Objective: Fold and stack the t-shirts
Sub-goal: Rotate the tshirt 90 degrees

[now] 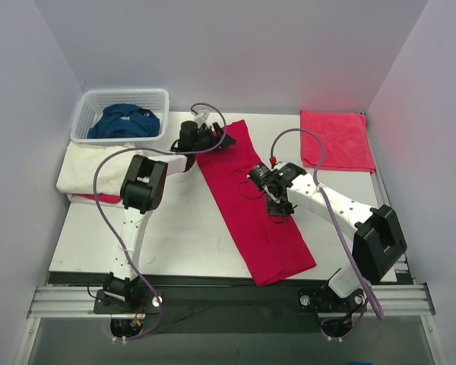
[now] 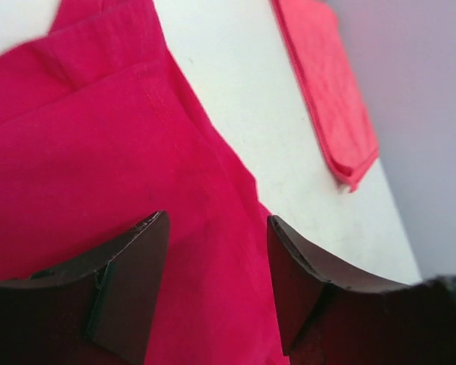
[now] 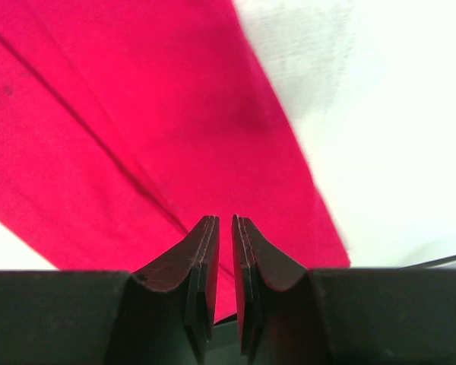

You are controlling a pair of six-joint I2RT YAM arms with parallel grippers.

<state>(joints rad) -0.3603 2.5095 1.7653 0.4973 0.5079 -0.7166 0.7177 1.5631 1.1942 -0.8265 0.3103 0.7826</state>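
Pale lavender walls box in a white table [image 1: 182, 228], and across the middle of my top view the crimson t-shirt [image 1: 247, 205] lies as a long narrow band. It runs from upper centre down towards the lower right, its sides already turned in, so I judge the lengthwise folds done and the crosswise fold the one in hand. That would explain why I have an arm at each station. The left gripper [image 1: 216, 141] sits at the band's upper end, and in its wrist view it [image 2: 216, 281] hangs wide open just over the red cloth with nothing between the fingers, set to take that end. The right gripper [image 1: 276, 207] hovers over the band's middle. Seen from its own wrist it [image 3: 224, 258] has its jaws drawn almost together with only a sliver between them and no fabric visibly caught, which suits pinning a crease line better than lifting. At upper left the white lattice basket [image 1: 87, 106] holds the dark blue t-shirt [image 1: 125, 122] in a heap, waiting its turn. The cream-white t-shirt [image 1: 83, 167] lies folded just below the basket, at the left edge. A folded coral-red cloth [image 1: 336, 141] lies flat at upper right, well apart from the band; I cannot tell whether it is a shirt.
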